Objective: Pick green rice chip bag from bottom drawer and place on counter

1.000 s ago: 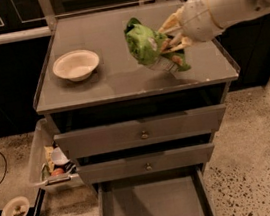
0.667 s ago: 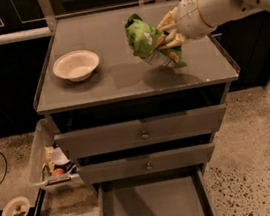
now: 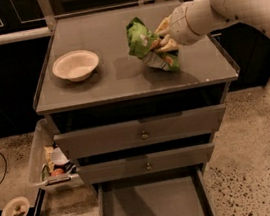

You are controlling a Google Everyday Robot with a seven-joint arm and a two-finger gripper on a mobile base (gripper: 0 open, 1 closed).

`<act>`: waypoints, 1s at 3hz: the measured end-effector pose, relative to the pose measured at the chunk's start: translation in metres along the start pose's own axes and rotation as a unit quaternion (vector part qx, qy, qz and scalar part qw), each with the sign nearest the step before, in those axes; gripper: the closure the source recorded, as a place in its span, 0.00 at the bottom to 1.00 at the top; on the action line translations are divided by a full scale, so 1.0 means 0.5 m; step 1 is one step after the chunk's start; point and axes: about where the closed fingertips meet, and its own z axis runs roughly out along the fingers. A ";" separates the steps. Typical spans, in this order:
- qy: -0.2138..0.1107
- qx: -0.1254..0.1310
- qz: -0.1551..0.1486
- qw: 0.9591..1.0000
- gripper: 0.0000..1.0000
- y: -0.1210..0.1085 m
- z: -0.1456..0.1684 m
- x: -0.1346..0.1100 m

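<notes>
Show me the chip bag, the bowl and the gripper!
green rice chip bag [image 3: 138, 38]: camera view, green upper part.
white bowl [image 3: 76, 67]: camera view, its hollow middle.
gripper [image 3: 161, 39]: camera view, at the bag over the counter [image 3: 111, 83], between its fingers.

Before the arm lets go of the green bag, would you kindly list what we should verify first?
1. Grip: the two-finger gripper, over the right half of the cabinet, is closed on the crinkled light-green snack bag: ok.
2. Bag above the flat grey counter top, inside its rim: ok.
3. Bag out of the open grey bottom drawer: ok.
4. Room around the drop spot: the white round bowl sits apart on the left: ok.
5. Bag's lower end resting on the counter top: cannot tell.
6. Distance to the right edge: rather near, so the bag might slide off: cannot tell.
</notes>
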 end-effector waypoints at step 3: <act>0.001 -0.026 0.004 1.000 0.36 0.023 0.046 0.008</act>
